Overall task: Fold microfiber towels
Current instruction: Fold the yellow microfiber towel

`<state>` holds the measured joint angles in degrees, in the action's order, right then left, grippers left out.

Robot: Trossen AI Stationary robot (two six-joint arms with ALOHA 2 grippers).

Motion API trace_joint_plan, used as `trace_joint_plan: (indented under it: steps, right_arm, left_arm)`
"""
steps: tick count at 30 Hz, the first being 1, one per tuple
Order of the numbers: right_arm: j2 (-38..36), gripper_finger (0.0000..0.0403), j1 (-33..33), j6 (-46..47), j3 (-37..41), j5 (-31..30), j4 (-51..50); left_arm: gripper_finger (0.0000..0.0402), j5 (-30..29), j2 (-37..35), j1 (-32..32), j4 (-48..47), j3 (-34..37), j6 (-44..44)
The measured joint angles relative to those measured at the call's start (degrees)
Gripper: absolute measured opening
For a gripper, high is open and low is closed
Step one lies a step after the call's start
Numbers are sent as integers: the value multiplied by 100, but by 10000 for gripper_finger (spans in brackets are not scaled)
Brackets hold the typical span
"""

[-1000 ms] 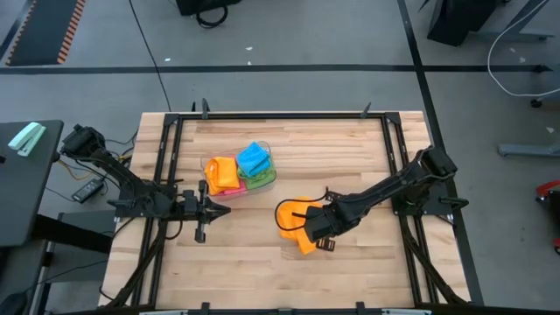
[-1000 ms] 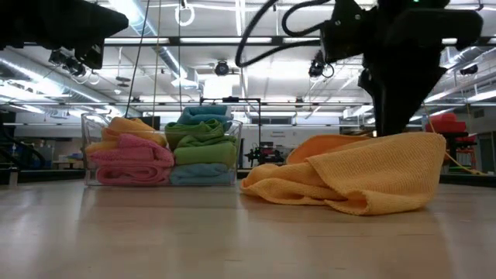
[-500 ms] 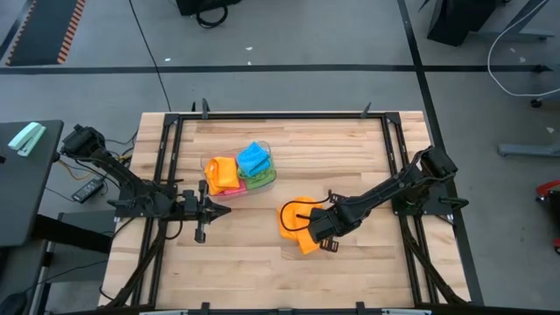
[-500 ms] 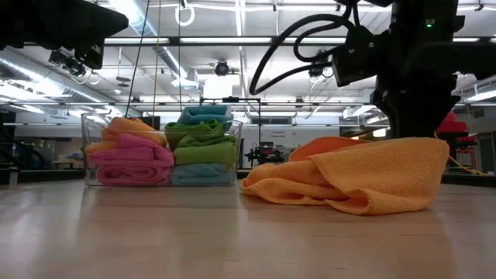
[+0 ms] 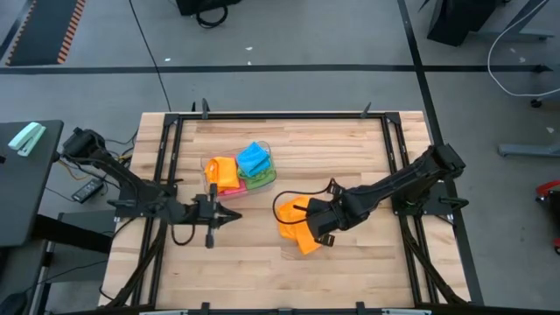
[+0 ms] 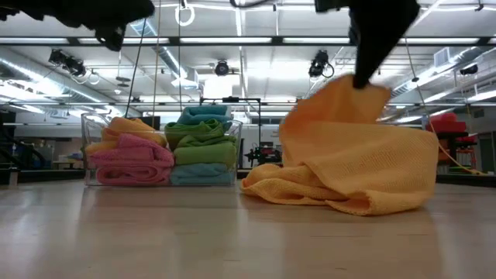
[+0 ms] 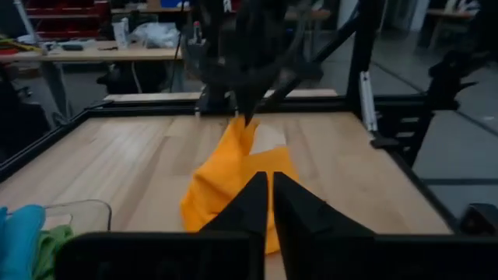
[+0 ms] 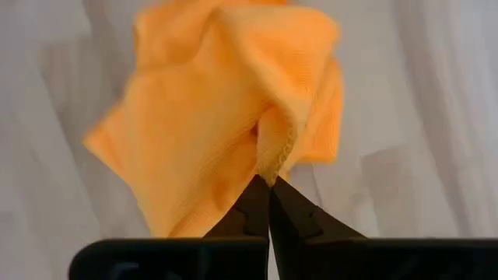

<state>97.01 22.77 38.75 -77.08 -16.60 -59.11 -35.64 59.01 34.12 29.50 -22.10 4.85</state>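
Note:
An orange microfiber towel [image 5: 293, 229] lies crumpled on the wooden table, right of centre, with one part pulled up into a peak [image 6: 341, 101]. My right gripper [image 8: 269, 183] is shut on that peak and points steeply down from above. My left gripper [image 5: 229, 216] is shut and empty. It hovers level over the table left of the towel and points at it [image 7: 226, 179]. More folded towels in pink, green, blue and orange fill a clear tub [image 5: 213, 166] left of and behind the table's middle. My right gripper pinches a bunched, hemmed edge of the orange towel [image 8: 274, 155] between its two fingertips, coming from above and pointing steeply down. The pinched part is lifted clear into a peak. The towel's lower folds [image 6: 325, 194] still lie slack on the table.
The clear tub [image 6: 161, 151] of folded towels stands left of and behind the orange towel. A black frame [image 5: 280, 115] runs round the table. Bare wood lies in front of the towel toward the near edge.
My right gripper has taken hold of the orange towel and gone up, drawing the pinched part into a peak while the rest stays on the table. My left gripper has moved toward the table's right, closer to the towel.

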Motion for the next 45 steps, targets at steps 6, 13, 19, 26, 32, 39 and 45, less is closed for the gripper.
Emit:
trace_joint_plan:
  steps: [6, 13, 19, 26, 32, 39, 45]
  right_arm:
    - [-22, 4, -23, -146, -1020, -394, -465]
    - [-26, 3, -169, -193, -2289, -1194, -720]
    - [-26, 3, -340, -543, -3133, -1889, -741]
    - [-29, 3, -355, -1065, -3746, -2707, -320]
    - [-26, 3, -355, -1158, -3744, -2713, -199]
    - [-18, 3, -353, -1105, -3724, -2890, -56]
    - [-20, 5, -354, -1112, -3724, -2906, 150]
  left_arm:
    - [91, 149, 687, -397, -70, -405, 54]
    - [158, 704, 1387, -672, -68, -846, 355]
    - [165, 712, 1693, -668, -174, -1110, 526]
    - [160, 692, 1695, -670, -458, -1362, 267]
    - [188, 703, 1915, -909, -485, -1357, 23]
    - [212, 739, 2527, -1059, -234, -1349, 13]
    - [204, 653, 3037, -1125, 471, -1358, -507]
